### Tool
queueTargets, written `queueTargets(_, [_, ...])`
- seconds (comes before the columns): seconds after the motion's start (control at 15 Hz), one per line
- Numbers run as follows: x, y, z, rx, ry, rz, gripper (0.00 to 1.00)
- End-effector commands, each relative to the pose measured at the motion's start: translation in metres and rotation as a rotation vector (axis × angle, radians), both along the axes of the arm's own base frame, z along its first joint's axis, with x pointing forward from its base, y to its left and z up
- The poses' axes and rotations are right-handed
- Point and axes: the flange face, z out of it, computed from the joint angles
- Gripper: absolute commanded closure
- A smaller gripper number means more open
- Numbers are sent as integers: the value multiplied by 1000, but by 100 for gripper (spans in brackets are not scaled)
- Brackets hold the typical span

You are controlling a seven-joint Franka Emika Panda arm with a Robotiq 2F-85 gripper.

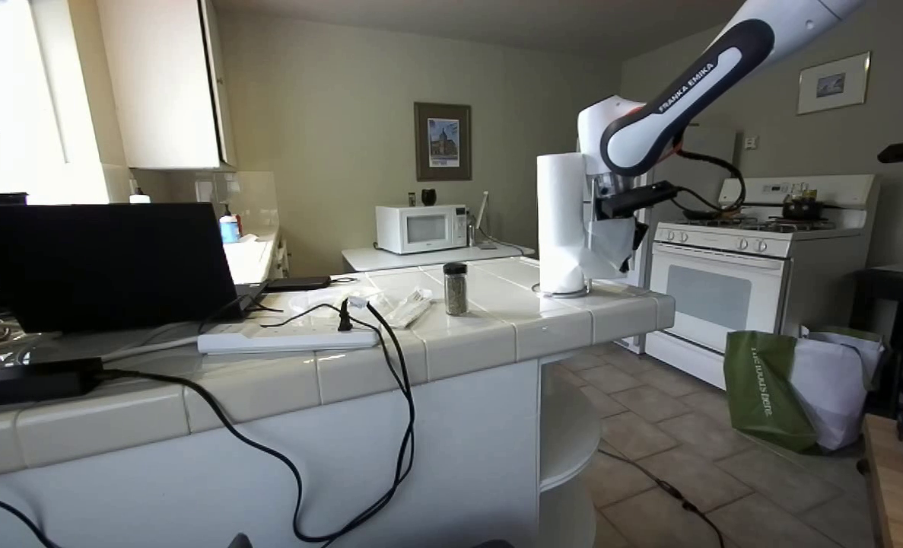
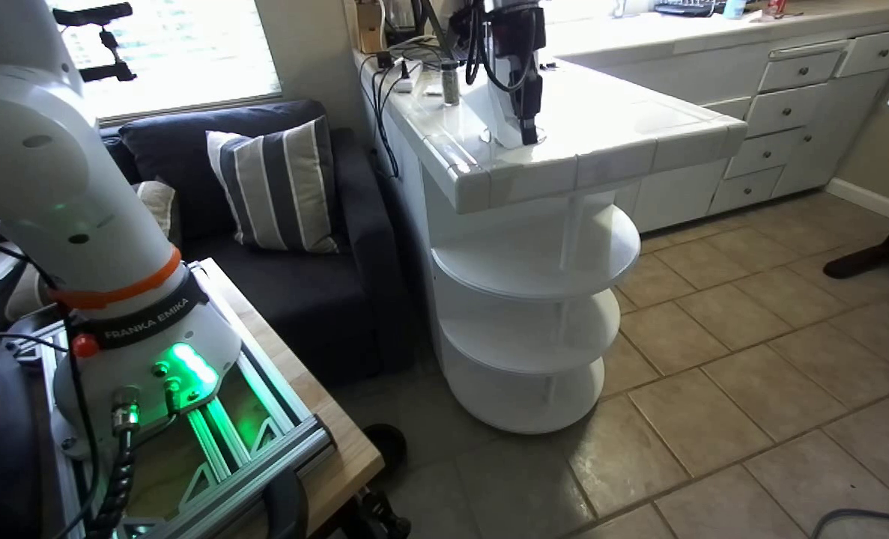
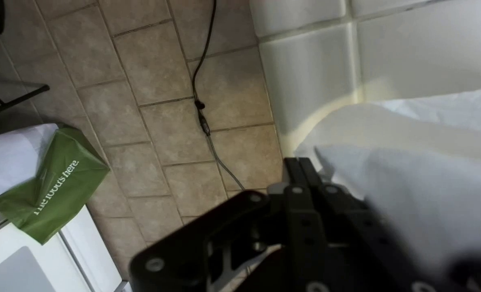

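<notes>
A white paper towel roll [image 1: 561,221] stands upright on a holder near the end of the white tiled counter [image 1: 481,335]. A loose sheet [image 1: 609,247] hangs from its side by the gripper. My gripper [image 1: 627,262] points down beside the roll, low over the counter's end. In an exterior view the gripper [image 2: 528,138] stands in front of the roll [image 2: 502,112] and partly hides it. In the wrist view the gripper fingers [image 3: 298,160] are together. White paper [image 3: 406,178] lies along the right finger. I see no paper clearly pinched between the tips.
A spice jar [image 1: 456,291] with a black lid stands on the counter. A power strip [image 1: 291,339], cables and a black laptop [image 1: 101,266] are further along. White round shelves [image 2: 534,269] are below the counter's end. A green and white bag [image 1: 771,388] stands on the floor by the stove [image 1: 725,281].
</notes>
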Motion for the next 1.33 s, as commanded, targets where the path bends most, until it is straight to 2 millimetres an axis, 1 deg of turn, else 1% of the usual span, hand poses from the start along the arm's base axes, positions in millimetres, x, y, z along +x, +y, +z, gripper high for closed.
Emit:
queueTargets(0.0, [9, -2, -15, -16, 4, -16, 100])
queueTargets(0.6, [15, -14, -30, -76, -4, -25, 100])
queueTargets(0.93, [16, -27, -27, -159, -9, -32, 100])
queueTargets(1.27, [18, -40, -30, -227, -21, -55, 100])
